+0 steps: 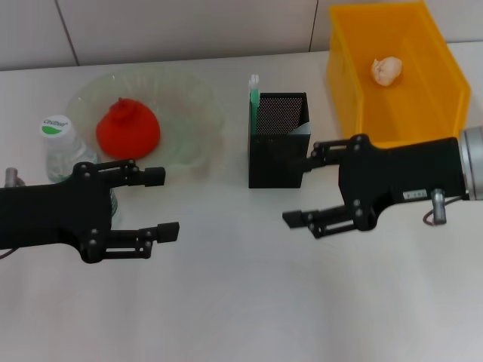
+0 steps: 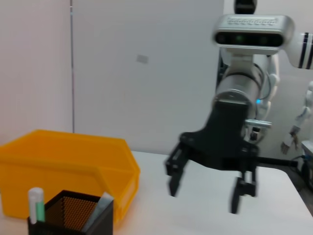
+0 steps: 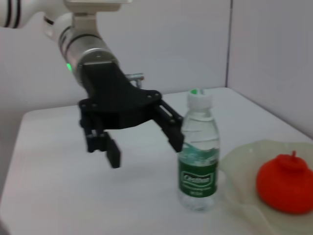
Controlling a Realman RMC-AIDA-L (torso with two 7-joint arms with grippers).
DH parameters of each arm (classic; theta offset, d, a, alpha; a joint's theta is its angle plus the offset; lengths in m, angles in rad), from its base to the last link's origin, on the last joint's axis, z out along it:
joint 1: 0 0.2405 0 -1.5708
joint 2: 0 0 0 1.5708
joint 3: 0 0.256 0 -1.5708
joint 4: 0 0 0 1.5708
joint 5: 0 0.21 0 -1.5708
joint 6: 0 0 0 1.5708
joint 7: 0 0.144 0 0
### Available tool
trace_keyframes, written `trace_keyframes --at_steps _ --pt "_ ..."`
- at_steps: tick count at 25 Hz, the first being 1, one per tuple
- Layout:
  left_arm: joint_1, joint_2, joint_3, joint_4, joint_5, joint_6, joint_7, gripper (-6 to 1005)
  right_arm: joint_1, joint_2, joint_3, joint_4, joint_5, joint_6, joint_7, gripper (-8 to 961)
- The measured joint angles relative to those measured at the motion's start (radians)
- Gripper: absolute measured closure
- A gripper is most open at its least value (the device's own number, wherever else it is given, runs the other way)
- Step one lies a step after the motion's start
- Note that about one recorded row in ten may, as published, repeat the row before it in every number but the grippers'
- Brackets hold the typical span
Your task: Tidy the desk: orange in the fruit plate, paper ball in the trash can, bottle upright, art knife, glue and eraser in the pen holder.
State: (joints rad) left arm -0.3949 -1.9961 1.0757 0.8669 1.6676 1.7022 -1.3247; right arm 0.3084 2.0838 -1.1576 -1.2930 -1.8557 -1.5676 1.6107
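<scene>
Head view shows you the big things already put away. The round red-orange orange (image 1: 127,129) sits in the wide pale-green glass fruit plate (image 1: 192,102). The small white crumpled paper ball (image 1: 387,70) lies inside the bright yellow plastic trash can (image 1: 355,90). The clear plastic bottle with the green label (image 3: 198,156) stands upright beside the plate. The tall black mesh pen holder (image 1: 278,154) has a green-and-white stick and a grey thing poking out; you cannot see an eraser anywhere.

Your left gripper (image 1: 158,204) hangs wide and empty near the bottle. Your right gripper (image 1: 303,188) hangs wide and empty just beside the pen holder.

The tidy-up looks almost finished. Next, you probably just pull both arms back without bumping the bottle or holder.
</scene>
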Motion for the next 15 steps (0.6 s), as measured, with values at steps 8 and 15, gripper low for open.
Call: trace_keyframes --at_steps 8,15 --pt "0.010 0.001 -0.053 -0.009 0.028 0.004 -0.009 207 -0.016 0.003 -0.007 -0.010 0.002 -0.115 -0.056 186" --pt "0.010 0.001 -0.058 -0.010 0.044 0.018 -0.011 206 -0.030 0.006 0.000 -0.028 0.013 -0.131 -0.068 185"
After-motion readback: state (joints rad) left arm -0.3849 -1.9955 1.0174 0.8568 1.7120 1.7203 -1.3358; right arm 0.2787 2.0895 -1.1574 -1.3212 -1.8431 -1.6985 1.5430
